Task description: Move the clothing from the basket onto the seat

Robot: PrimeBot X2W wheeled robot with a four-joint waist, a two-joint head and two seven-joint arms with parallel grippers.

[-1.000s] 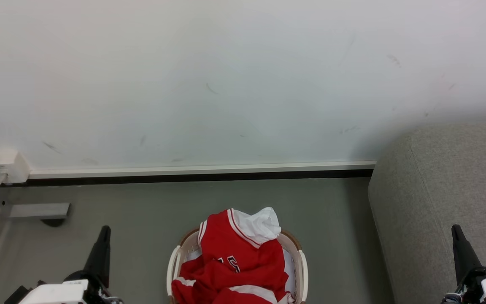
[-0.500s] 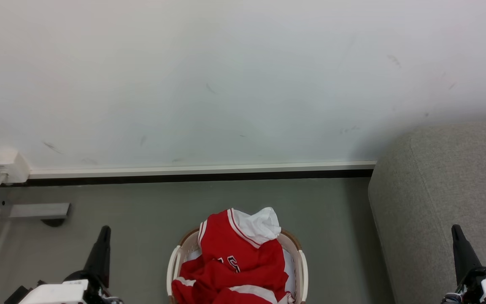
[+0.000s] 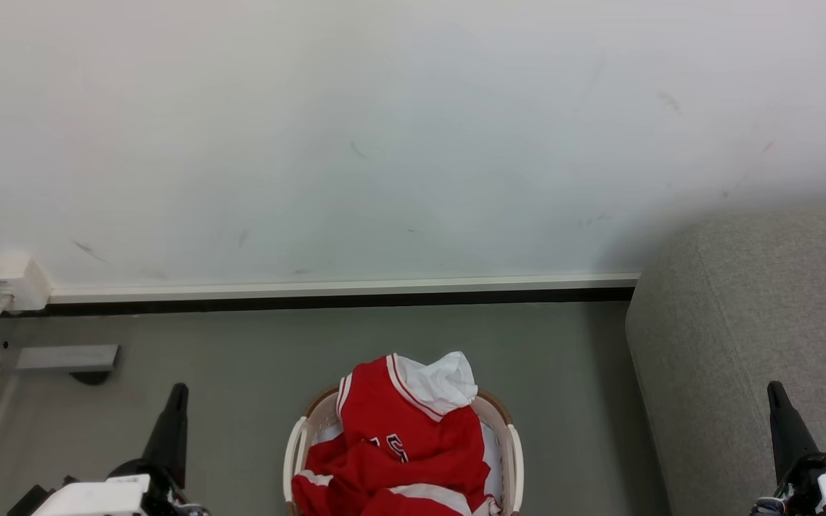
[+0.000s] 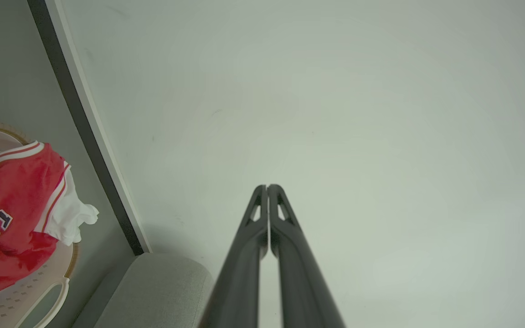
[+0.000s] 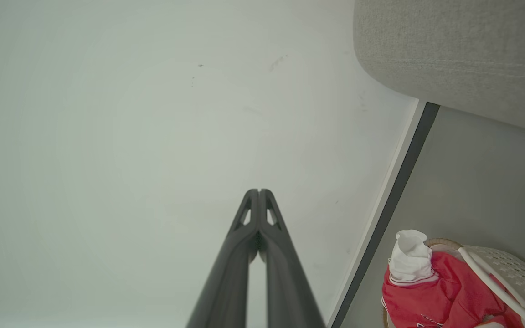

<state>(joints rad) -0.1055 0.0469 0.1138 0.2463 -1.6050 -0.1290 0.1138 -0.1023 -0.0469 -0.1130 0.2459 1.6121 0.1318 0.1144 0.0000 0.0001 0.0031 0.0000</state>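
Observation:
The red clothing [image 3: 402, 437] with white trim and a white panel lies heaped in the cream basket [image 3: 512, 448] on the floor at the bottom centre of the head view. The grey seat [image 3: 757, 337] fills the right side. My left gripper [image 3: 178, 390] points up to the left of the basket, shut and empty. Over the seat's front my right gripper [image 3: 774, 388] points up, shut and empty too. In the left wrist view the left gripper [image 4: 267, 187] faces the wall, with the clothing [image 4: 12, 200] at the left. The right gripper [image 5: 259, 191] also faces the wall, with the clothing [image 5: 440, 291] at the lower right.
A pale wall [image 3: 384, 129] with a white and black baseboard [image 3: 341, 292] stands behind the basket. A white socket box [image 3: 8, 279] and a grey metal bracket [image 3: 62, 356] sit at the far left. Grey floor [image 3: 241, 358] lies open around the basket.

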